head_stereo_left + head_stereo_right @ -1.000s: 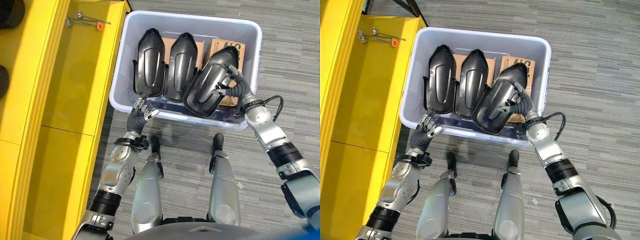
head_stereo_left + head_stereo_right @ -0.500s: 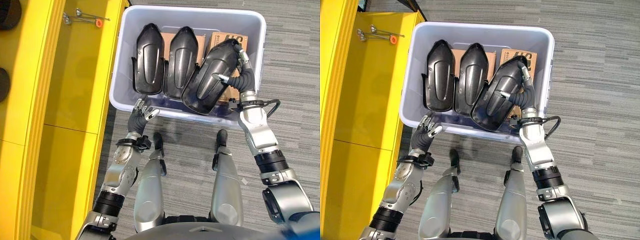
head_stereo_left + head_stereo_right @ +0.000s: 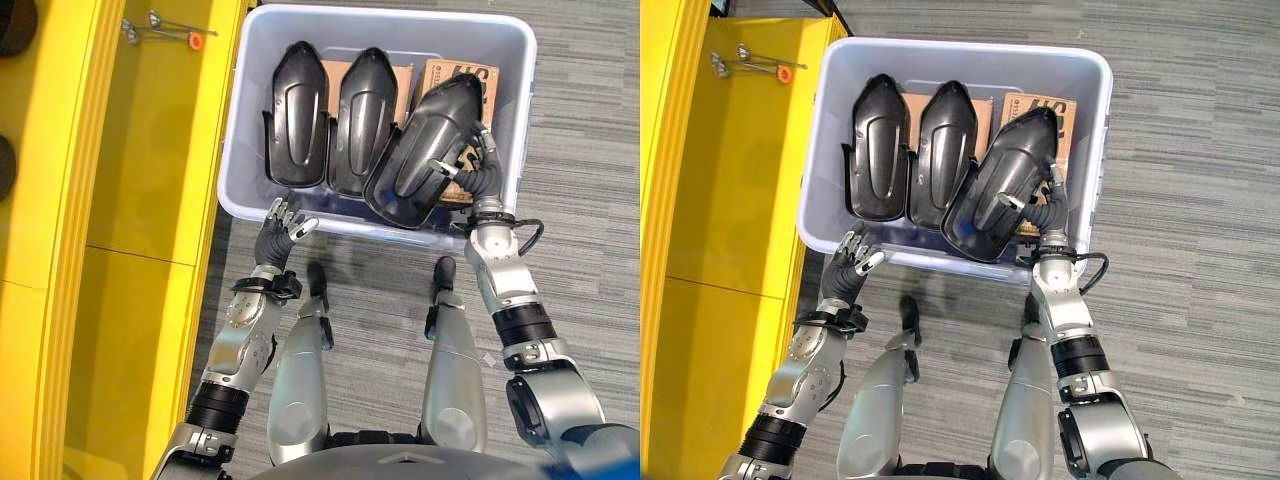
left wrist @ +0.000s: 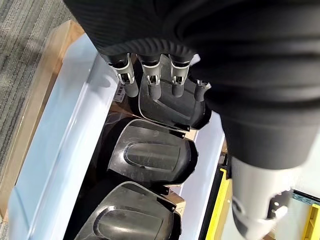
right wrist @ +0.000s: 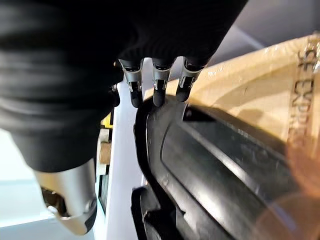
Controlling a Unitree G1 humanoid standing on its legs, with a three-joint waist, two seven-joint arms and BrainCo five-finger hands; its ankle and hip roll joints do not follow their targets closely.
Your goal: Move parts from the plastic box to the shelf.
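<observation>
A pale plastic box (image 3: 515, 120) sits on the grey floor at the upper centre of the frame, beside a yellow shelf (image 3: 150, 170) on the left. Three black parts lie in the box over cardboard (image 3: 470, 78): two side by side at left (image 3: 297, 115) (image 3: 362, 120), a third (image 3: 420, 155) tilted at right. The right hand (image 3: 478, 165) reaches into the box, its fingers (image 5: 159, 85) spread open at the tilted part's edge. The left hand (image 3: 280, 225) hovers at the box's near rim, fingers loosely spread, holding nothing. Small metal tools (image 3: 165, 28) lie on the shelf at upper left.
</observation>
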